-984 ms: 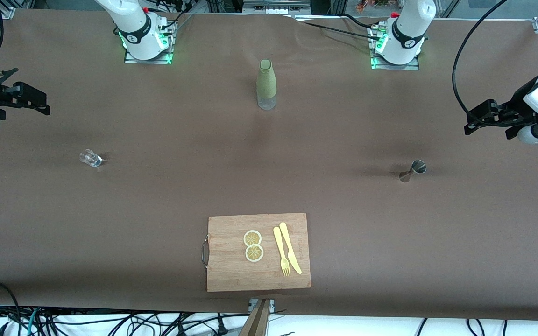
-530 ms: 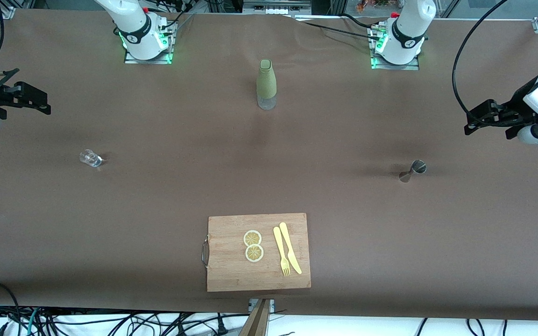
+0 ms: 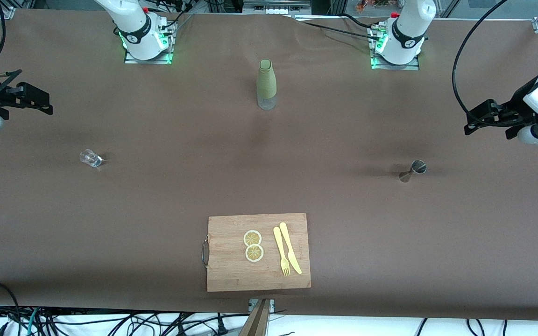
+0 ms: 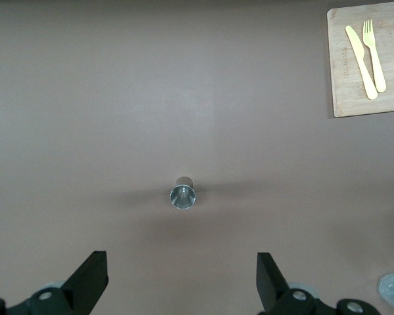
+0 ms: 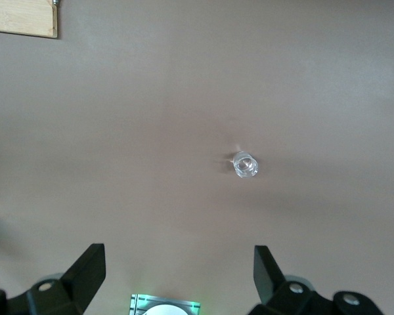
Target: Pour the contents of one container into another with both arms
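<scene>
A small clear glass (image 3: 90, 158) stands toward the right arm's end of the table. It also shows in the right wrist view as the glass (image 5: 245, 164). A metal jigger (image 3: 414, 170) stands toward the left arm's end, and the left wrist view looks straight down into this jigger (image 4: 182, 195). A tall green bottle (image 3: 266, 84) stands upright between the two arm bases. My right gripper (image 3: 21, 98) (image 5: 177, 269) hangs open high over the table's edge, apart from the glass. My left gripper (image 3: 484, 123) (image 4: 182, 279) hangs open high up near the jigger, holding nothing.
A wooden cutting board (image 3: 231, 270) lies near the front camera's edge. On it are two lemon slices (image 3: 253, 245), a yellow fork (image 3: 281, 252) and a yellow knife (image 3: 290, 248). Cables trail along the table's edges.
My right gripper has drifted very slightly inward over the table. The left gripper and all objects stay where they were.
</scene>
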Tool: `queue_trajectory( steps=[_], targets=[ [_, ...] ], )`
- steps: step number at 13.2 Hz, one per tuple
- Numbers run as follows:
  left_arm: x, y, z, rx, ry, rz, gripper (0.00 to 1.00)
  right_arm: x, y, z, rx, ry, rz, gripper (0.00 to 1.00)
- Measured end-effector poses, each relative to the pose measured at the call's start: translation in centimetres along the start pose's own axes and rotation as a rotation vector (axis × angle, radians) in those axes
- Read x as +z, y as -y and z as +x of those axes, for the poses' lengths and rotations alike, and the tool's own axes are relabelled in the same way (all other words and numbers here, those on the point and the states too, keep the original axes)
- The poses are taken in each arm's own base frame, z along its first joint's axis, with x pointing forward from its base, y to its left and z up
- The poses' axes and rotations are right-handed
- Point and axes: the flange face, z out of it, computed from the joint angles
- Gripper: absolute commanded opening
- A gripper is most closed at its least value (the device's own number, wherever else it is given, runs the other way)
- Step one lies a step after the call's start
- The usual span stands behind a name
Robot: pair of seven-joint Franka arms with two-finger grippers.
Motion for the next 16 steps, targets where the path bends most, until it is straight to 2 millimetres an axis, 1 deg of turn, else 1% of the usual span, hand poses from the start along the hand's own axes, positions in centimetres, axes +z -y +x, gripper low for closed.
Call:
queue_trajectory(
  steps=[3, 7, 12, 14, 16],
  targets=[
    [0.1, 0.1, 0.0, -0.001, 0.006, 0.0, 1.0, 0.1, 0.0, 0.0, 0.0, 0.003, 0.0, 1.0],
    [0.2, 0.8, -0.1, -0.013, 0.015, 0.0, 1.0, 0.2, 0.0, 0.0, -0.001, 0.005, 0.001, 1.0],
    [1.0, 0.7, 0.1, -0.004, 0.039, 0.0, 1.0, 0.2, 0.2, 0.0, -0.003, 0.006, 0.0, 1.0],
    [1.5, 0.8, 0.2, 0.082, 0.052, -0.002, 1.0, 0.3, 0.6, 0.1, -0.011, 0.007, 0.0, 1.0],
    [2.5, 1.2, 0.4, 0.259, 0.074, -0.01, 1.0, 0.6, 0.8, 0.2, -0.015, 0.013, 0.0, 1.0]
  ],
)
